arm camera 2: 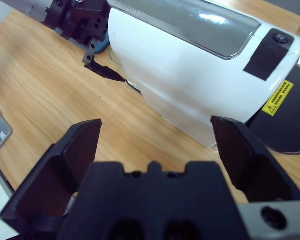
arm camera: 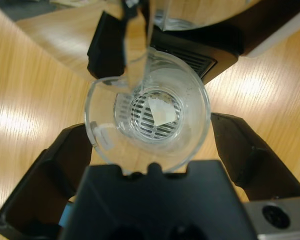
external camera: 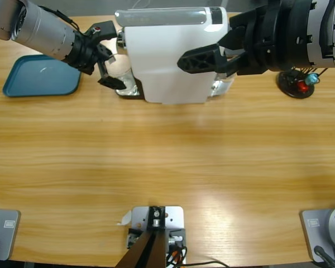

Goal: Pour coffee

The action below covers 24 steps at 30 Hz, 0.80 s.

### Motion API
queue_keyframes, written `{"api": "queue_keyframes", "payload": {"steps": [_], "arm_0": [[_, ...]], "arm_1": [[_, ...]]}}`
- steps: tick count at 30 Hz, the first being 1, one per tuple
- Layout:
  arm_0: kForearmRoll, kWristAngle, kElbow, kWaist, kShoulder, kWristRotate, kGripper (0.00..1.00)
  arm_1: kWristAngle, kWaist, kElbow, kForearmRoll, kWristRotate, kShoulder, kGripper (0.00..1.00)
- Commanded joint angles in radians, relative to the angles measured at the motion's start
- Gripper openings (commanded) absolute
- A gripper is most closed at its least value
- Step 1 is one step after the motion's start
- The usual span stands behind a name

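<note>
Currently the left gripper [arm camera: 150, 145] stands with jaws wide on either side of a clear glass tumbler [arm camera: 147, 117], not visibly pressing it, on the drip grille [arm camera: 152, 116] of the white coffee machine [external camera: 167, 56]. No coffee shows in the glass. A closing squeeze off-centre could tip it. The right gripper [external camera: 204, 58], jaws wide and empty, hovers beside the machine. A teal tray [external camera: 39, 77] lies at nine o'clock.
</note>
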Motion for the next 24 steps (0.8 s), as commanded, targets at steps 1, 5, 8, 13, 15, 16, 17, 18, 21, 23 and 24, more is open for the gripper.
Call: {"api": "queue_keyframes", "payload": {"steps": [1, 5, 8, 13, 15, 16, 17, 18, 21, 23, 24], "arm_0": [[0.009, -0.012, 0.072, 0.019, -0.091, -0.036, 0.991], [0.008, -0.023, 0.102, 0.047, -0.175, -0.055, 0.991], [0.008, -0.014, 0.141, 0.064, -0.223, -0.065, 0.991], [0.009, -0.029, 0.236, 0.116, -0.314, -0.236, 0.991], [0.012, -0.039, 0.287, 0.122, -0.341, -0.325, 0.990], [0.012, -0.041, 0.314, 0.118, -0.362, -0.357, 0.987], [0.012, -0.049, 0.339, 0.111, -0.383, -0.378, 0.987], [0.012, -0.053, 0.361, 0.102, -0.406, -0.401, 0.987], [0.012, -0.041, 0.413, 0.076, -0.495, -0.469, 0.988], [0.012, -0.008, 0.442, 0.060, -0.552, -0.496, 0.991], [0.012, 0.009, 0.456, 0.060, -0.576, -0.492, 0.994]], "arm_1": [[-0.006, -0.013, 0.007, 0.042, -0.049, -0.012, 1.000], [-0.027, -0.025, -0.139, 0.201, -0.112, -0.017, 0.817], [-0.012, -0.092, -0.248, 0.302, -0.127, -0.020, 0.787], [0.095, -0.311, -0.438, 0.400, -0.173, 0.075, 0.250], [0.153, -0.340, -0.508, 0.398, -0.154, 0.127, 0.000], [0.157, -0.342, -0.541, 0.399, -0.168, 0.147, 0.000], [0.155, -0.342, -0.570, 0.402, -0.196, 0.170, 0.000], [0.155, -0.341, -0.602, 0.420, -0.218, 0.193, 0.000], [0.154, -0.330, -0.738, 0.566, -0.213, 0.275, 0.000], [0.157, -0.329, -0.800, 0.634, -0.225, 0.330, 0.000], [0.152, -0.330, -0.815, 0.654, -0.227, 0.346, 0.000]]}}
